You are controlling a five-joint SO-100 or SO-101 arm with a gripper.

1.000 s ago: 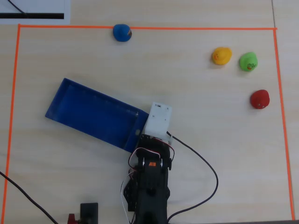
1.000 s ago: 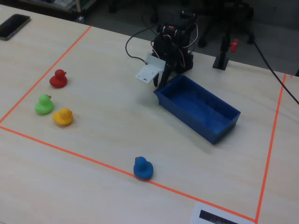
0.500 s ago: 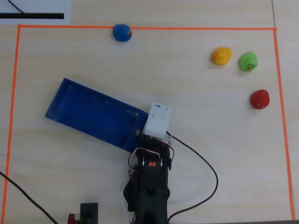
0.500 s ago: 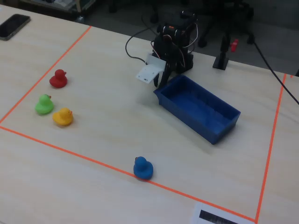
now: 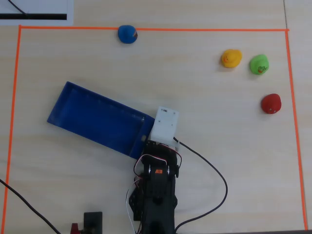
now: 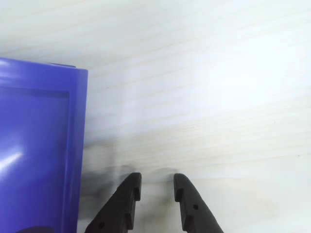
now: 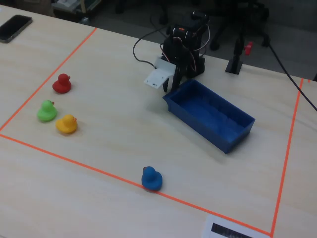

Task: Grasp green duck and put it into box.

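Yellow duck (image 5: 231, 58), red duck (image 5: 271, 104), blue duck (image 5: 127, 34).

An office or lab room set up as a robot test bench.

The pale wood-grain tabletop (image 7: 119, 129) was marked off with a rectangle of orange tape (image 7: 74, 161); beyond its far edge stood the wheeled bases of office chairs (image 7: 237, 15) on a dark floor. A black smartphone (image 7: 15, 27) lay at one corner, black cables (image 7: 141, 47) trailed across, and a white printed sheet (image 5: 34, 12) lay outside the tape.

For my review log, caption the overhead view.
Arm folded beside the blue box; green duck untouched between yellow and red ducks.
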